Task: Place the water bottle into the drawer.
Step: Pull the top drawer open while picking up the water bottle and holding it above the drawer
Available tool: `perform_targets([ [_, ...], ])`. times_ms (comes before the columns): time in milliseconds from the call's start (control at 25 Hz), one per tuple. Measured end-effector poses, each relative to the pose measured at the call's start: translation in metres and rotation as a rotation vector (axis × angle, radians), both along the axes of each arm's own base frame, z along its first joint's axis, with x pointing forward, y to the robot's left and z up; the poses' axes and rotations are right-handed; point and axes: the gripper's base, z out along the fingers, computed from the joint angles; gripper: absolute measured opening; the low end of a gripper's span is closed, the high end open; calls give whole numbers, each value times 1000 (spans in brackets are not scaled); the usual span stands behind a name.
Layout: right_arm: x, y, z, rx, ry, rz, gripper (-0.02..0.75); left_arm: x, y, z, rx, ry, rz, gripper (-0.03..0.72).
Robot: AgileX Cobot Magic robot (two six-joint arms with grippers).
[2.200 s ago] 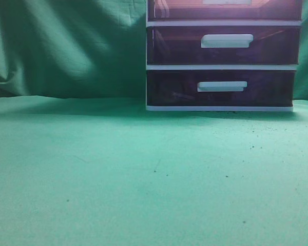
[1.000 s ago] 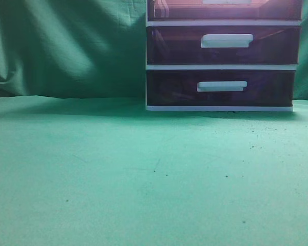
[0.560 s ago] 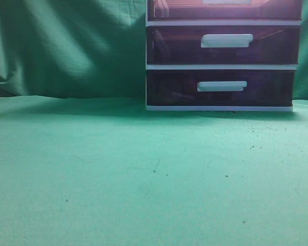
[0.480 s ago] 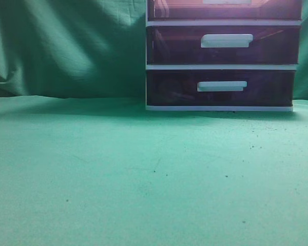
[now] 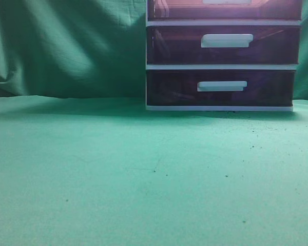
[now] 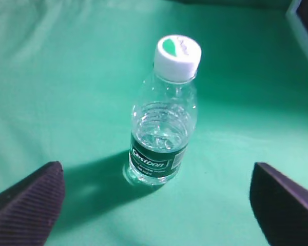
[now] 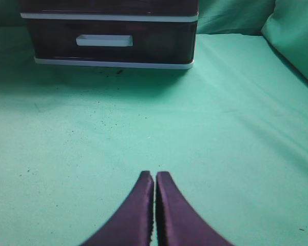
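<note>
A small clear water bottle (image 6: pixel 163 115) with a white cap and green label stands upright on the green cloth in the left wrist view. My left gripper (image 6: pixel 156 192) is open wide, its fingers low at both sides of the frame, with the bottle ahead of them and untouched. The dark drawer unit (image 5: pixel 222 56) with white handles stands at the back right of the exterior view, all visible drawers closed; it also shows in the right wrist view (image 7: pixel 109 36). My right gripper (image 7: pixel 154 177) is shut and empty above the cloth, well short of the drawers. The bottle and both arms are out of the exterior view.
Green cloth (image 5: pixel 118 174) covers the table and hangs as a backdrop behind. A fold of cloth rises at the right in the right wrist view (image 7: pixel 292 36). A corner of the drawer unit shows at the top right of the left wrist view (image 6: pixel 305 20).
</note>
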Motion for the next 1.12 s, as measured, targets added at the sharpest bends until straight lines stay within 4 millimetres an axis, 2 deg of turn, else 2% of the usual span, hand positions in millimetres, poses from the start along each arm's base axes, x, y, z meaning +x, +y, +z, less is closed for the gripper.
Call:
perform_targets([
  [320,0,0,0,0,0,0,0,66,6,-4,-27,109,26,639],
  [520,0,0,0,0,0,0,0,108,8,-20,-39,190,34,639],
  [720,0,0,0,0,0,0,0,132,10,-37,-52,248,42,639],
  [1000,0,0,0,0,0,0,0,142,12,-44,-48,255,51,347],
  [1080,0,0,0,0,0,0,0,143,12,-43,-47,252,52,286],
  [1120,0,0,0,0,0,0,0,143,12,-43,-47,252,52,298],
])
